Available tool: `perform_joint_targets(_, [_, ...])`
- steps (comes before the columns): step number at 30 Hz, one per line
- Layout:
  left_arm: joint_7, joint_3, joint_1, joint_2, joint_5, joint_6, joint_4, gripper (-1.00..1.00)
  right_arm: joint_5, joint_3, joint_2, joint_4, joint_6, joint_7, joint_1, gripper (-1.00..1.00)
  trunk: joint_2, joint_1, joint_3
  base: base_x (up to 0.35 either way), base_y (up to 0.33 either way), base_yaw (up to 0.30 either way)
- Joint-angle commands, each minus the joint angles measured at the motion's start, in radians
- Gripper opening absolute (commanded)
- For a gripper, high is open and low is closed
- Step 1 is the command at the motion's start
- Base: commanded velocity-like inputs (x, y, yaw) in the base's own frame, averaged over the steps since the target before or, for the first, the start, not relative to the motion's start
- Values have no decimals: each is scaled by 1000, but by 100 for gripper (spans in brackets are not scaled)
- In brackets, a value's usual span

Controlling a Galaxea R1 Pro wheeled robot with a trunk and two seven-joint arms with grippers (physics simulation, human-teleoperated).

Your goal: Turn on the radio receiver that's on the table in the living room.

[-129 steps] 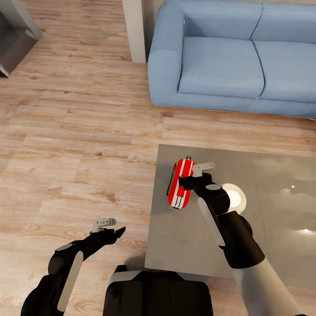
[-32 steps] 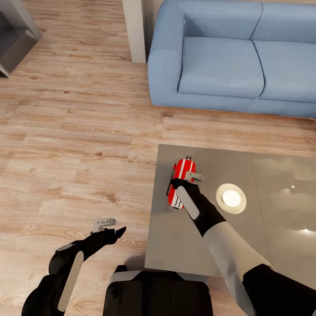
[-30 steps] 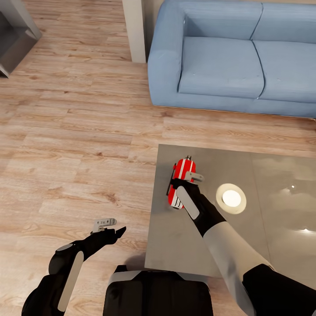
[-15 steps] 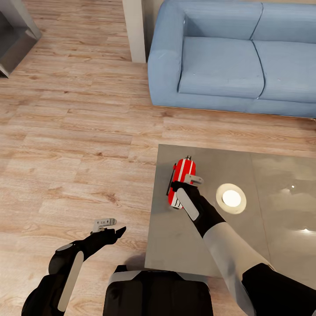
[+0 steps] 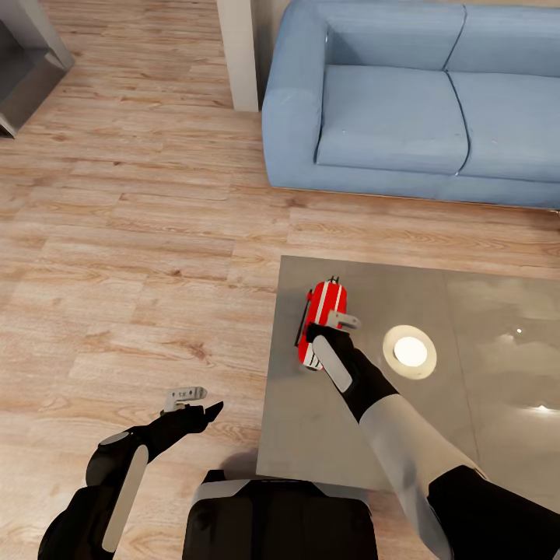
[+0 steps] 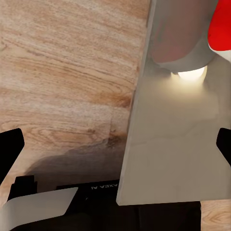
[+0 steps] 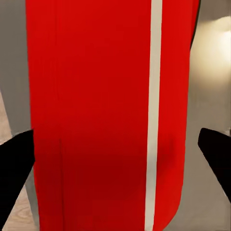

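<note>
Radio [image 5: 320,319] at frame center on table [image 5: 435,404], lying between the spread fingers of right gripper [image 7: 115,159]; left gripper [image 5: 190,400] lower left, fingers apart, holding nothing.

Upside-down letters, seemingly "AXEA AI", sit on the dark robot base [image 6: 103,186]; nothing else is readable.

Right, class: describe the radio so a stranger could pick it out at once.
In front of the blue sofa stands a glossy grey table. Near its left edge lies the radio, under the right claw. It is red with white stripes, unlike the round white glare beside it.
</note>
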Motion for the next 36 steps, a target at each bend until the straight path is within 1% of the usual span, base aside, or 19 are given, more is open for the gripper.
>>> perform_joint_targets(1, [0,0,0,0,0,0,0,100,0,0,0,1,-2,0,0,-100,0,0,0,0,0,0])
perform_joint_targets(19, [0,0,0,0,1,0,0,100,0,0,-2,6,-6,2,0,-100,0,0,0,0,0,0])
perform_joint_targets(22, [0,0,0,0,1,0,0,100,2,1,-3,-7,-5,-2,-1,-100,0,0,0,0,0,0])
perform_joint_targets(24, [0,0,0,0,1,0,0,100,3,1,-5,-36,-1,-8,-1,-100,0,0,0,0,0,0])
perform_joint_targets(25, [0,0,0,0,1,0,0,100,5,1,-7,-72,4,-13,-1,-100,0,0,0,0,0,0])
perform_joint_targets(26, [0,0,0,0,0,0,0,100,7,2,-8,-128,17,-27,0,-100,0,0,0,0,0,0])
perform_joint_targets(27, [0,1,0,2,1,0,0,100,3,-6,-8,-642,308,-332,0,-100,0,0,0,0,0,0])
perform_joint_targets(29, [0,2,0,2,1,0,0,100,2,-6,-7,-676,331,-339,0,-100,0,0,0,0,0,0])
perform_joint_targets(30, [-1,2,0,3,1,0,0,100,2,-6,-6,-709,361,-346,0,-100,0,0,0,0,0,0])
perform_joint_targets(34, [0,2,0,3,2,0,0,100,2,-6,-5,-782,444,-356,2,-100,0,0,0,0,0,0])
perform_joint_targets(36, [0,2,0,3,2,0,0,100,1,-7,-5,-794,468,-357,4,-100,0,0,0,0,0,0])
